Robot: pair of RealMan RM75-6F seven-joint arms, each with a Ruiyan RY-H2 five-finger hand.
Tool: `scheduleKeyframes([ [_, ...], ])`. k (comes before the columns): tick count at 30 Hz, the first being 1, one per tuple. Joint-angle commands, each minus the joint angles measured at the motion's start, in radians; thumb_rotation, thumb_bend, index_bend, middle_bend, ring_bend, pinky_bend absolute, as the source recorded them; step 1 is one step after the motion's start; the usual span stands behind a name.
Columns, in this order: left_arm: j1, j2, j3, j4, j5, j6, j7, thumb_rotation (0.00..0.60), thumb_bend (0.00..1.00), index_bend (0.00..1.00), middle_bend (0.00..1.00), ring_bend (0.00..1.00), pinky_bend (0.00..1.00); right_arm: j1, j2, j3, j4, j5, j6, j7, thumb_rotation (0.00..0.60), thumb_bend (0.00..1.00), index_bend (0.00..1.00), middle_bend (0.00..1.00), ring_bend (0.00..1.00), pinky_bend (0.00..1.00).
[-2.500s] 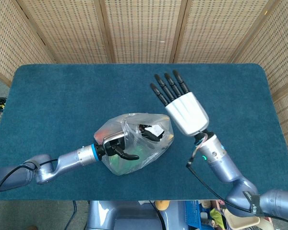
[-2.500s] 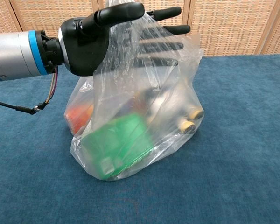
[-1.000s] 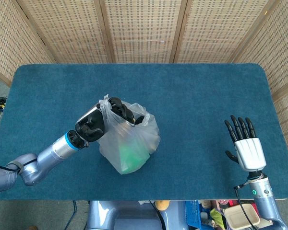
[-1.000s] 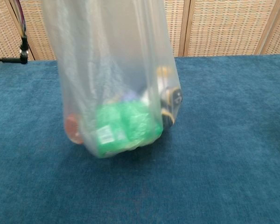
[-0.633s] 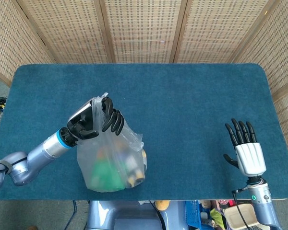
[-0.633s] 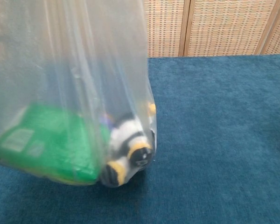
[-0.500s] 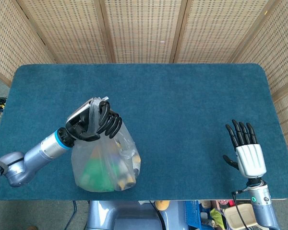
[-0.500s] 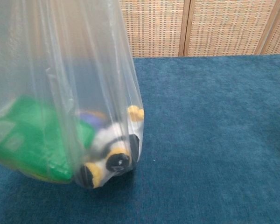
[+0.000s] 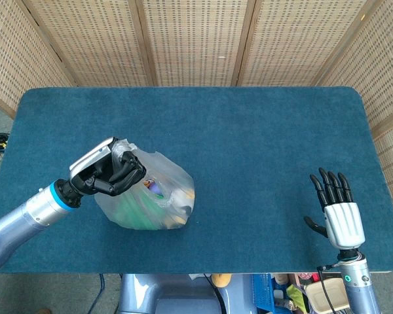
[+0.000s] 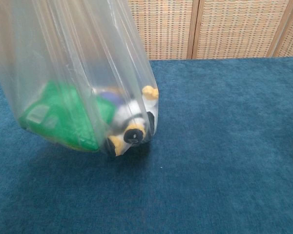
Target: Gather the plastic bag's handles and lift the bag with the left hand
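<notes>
Plastic bag [image 9: 150, 203] gripped at handles by left hand [image 9: 105, 173]; right hand [image 9: 340, 219] spread, empty

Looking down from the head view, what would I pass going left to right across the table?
Left robot hand gripping the handles, then the plastic bag it holds, then bare blue table, then the right robot hand, fingers spread, holding nothing.

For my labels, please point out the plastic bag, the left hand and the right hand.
plastic bag [image 10: 78, 58]: chest view, clear side wall.
left hand [image 9: 103, 173]: head view, fingers gripping the bag's top.
right hand [image 9: 342, 221]: head view, white back.
</notes>
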Motion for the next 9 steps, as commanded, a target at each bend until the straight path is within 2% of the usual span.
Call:
scheduleKeyframes([
  [1,0.012,0.017,-0.006,-0.007,0.0,0.005,-0.001,0.6,0.94,1.0,1.0,0.89,0.9,-0.003,0.001,0.002,-0.002,-0.002,-0.001,-0.002,0.6,0.0,0.0,0.0,0.0,0.0],
  [9,0.019,0.06,-0.037,-0.025,-0.011,0.001,-0.011,0.6,0.94,0.99,1.0,0.89,0.9,-0.01,0.005,0.007,-0.011,-0.011,-0.005,-0.003,0.6,0.0,0.0,0.0,0.0,0.0],
])
